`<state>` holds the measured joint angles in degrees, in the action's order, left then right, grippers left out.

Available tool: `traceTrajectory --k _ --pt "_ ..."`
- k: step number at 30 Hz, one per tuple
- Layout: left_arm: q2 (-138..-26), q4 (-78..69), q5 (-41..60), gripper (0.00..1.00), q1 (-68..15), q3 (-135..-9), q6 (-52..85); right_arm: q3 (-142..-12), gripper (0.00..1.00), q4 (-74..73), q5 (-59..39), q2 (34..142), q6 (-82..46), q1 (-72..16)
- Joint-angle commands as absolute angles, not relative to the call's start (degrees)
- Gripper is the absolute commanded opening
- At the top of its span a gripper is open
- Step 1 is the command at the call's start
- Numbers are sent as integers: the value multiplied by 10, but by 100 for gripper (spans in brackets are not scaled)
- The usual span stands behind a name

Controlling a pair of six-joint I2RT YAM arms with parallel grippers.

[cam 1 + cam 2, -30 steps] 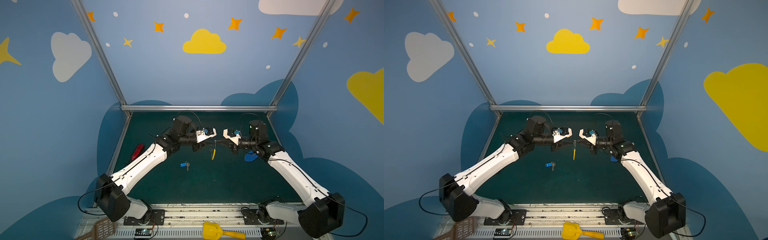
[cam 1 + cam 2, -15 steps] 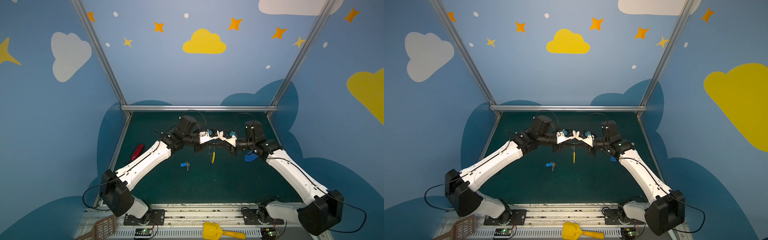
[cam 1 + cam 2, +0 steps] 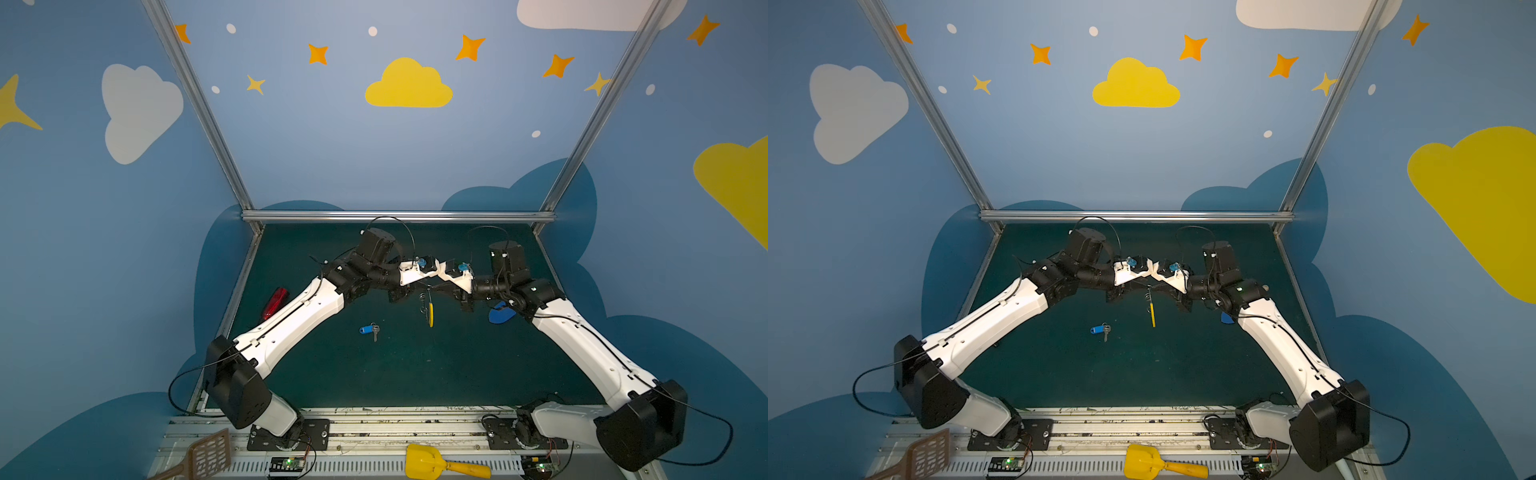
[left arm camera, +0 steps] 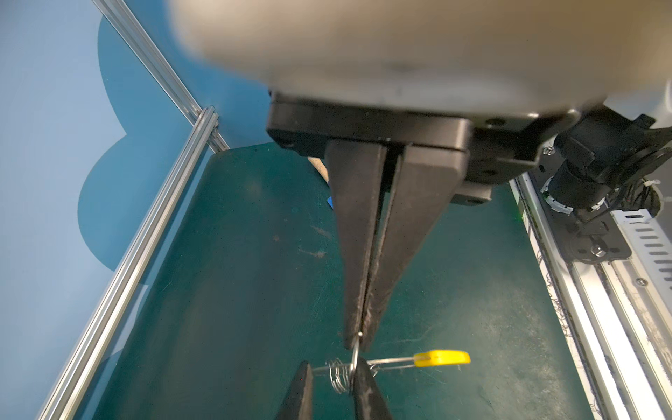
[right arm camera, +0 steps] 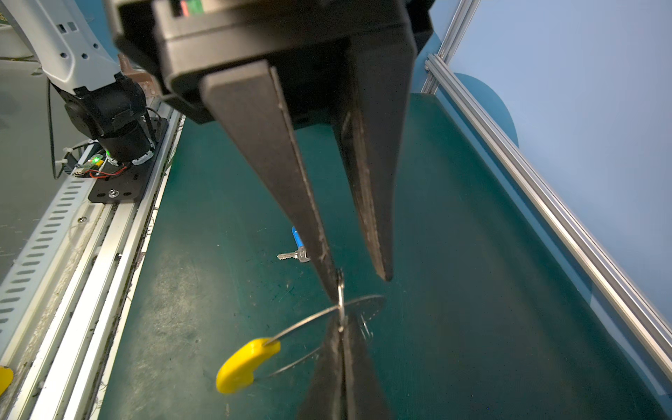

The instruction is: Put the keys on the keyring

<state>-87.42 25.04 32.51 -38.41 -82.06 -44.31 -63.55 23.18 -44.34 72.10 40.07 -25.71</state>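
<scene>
The keyring [image 5: 309,320] is a thin metal hoop with a yellow sleeve [image 5: 247,367]. It hangs edge-on above the green mat [image 3: 430,313] [image 3: 1152,313]. My right gripper [image 5: 342,329] [image 4: 358,345] is shut on a small wire ring through which the hoop passes. My left gripper [image 4: 332,367] [image 5: 360,287] faces it tip to tip with its jaws narrowly open. A coil of small rings [image 4: 340,376] on the hoop lies between its fingers. The keys [image 3: 369,330] [image 3: 1100,330] [image 5: 296,251], a silver key with a blue tag, lie on the mat, apart from both grippers.
A red object [image 3: 275,302] lies by the mat's left edge. A blue toy shovel [image 3: 500,312] sits under the right arm. A yellow scoop [image 3: 440,465] and a brown slotted spatula [image 3: 203,455] rest on the front rail. Aluminium frame bars [image 3: 399,216] border the mat.
The left arm has reached rightward until its gripper meets the right gripper at the hanging keyring, and its jaws have narrowed. The right gripper stays shut; the keys have not moved.
</scene>
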Motion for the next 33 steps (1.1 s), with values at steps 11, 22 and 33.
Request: traceTrajectory --k 11,22,33 --pt "-891 253 341 17 -389 -818 -443 -641 0 154 -487 720 342 -262" --pt "-891 257 343 14 -388 -817 -443 -635 0 166 -482 716 348 -257" --pt "-895 261 347 4 -388 -820 -443 -631 0 165 -483 705 357 -256"
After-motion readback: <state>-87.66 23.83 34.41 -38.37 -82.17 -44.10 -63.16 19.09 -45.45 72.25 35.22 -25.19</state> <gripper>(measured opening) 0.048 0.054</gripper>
